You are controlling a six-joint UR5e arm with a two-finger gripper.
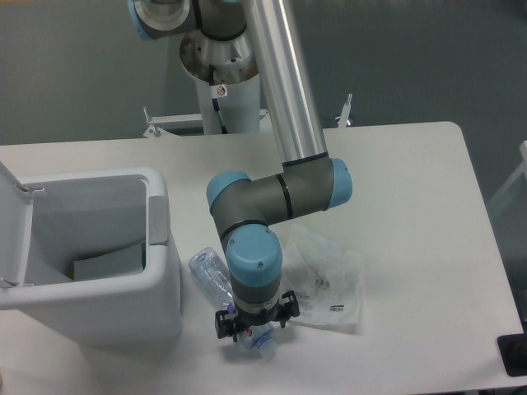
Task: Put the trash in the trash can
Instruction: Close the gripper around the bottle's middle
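Pick-up step: the black two-finger gripper sits low over the crushed clear plastic bottle, lower centre on the white counter; whether it grips, I cannot tell. The task is to clamp, then carry to the white boxy bin at left.

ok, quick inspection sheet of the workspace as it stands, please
Surface: white table, bare toward the far right.
Job's things: crushed bottle lying beside the white bin; bin lid up, something flat inside; plastic bag flat, right of the bottle.
Clutter: nothing seen.
Grippers: hand low over the bottle's label end; grasp cannot be told.
Cables: a dark one with a white tag, hanging at the arm's base.
Surroundings: grey wall, arm's base pedestal behind the table, dark object at the right edge.
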